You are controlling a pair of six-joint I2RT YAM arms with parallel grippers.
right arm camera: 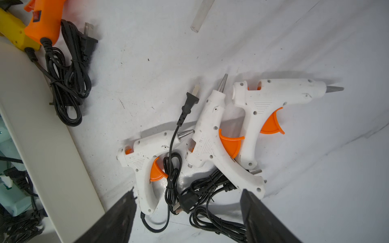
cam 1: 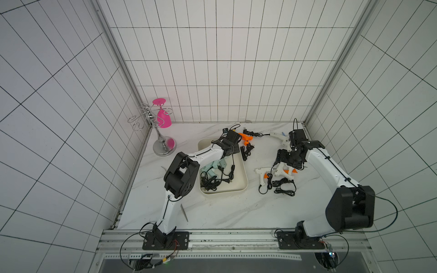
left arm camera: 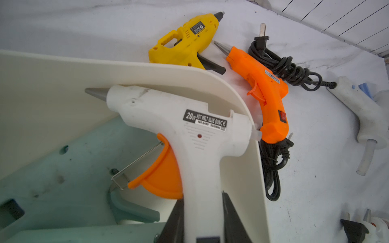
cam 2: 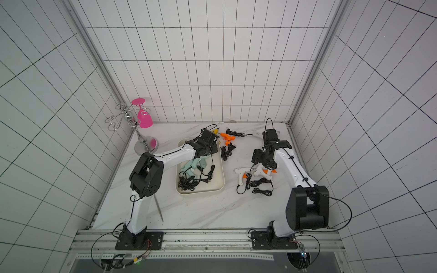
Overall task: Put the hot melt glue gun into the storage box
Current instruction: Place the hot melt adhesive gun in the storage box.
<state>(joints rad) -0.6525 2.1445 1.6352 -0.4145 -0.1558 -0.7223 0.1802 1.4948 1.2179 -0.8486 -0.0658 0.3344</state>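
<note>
A pink goblet (cam 1: 163,118) hangs upside down on a chrome rack (cam 1: 161,149).

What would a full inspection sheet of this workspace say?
Surface: marble table, few dark specks.
Job's things: storage box holds teal glue guns; white glue gun held at its corner; four white guns, orange gun, yellow gun outside.
Clutter: metal rack with pink glass.
Grippers: left gripper shut on white glue gun's handle; right gripper open above three of the white guns.
Cables: black cords bundled, plugs loose.
Surroundings: tiled walls.
</note>
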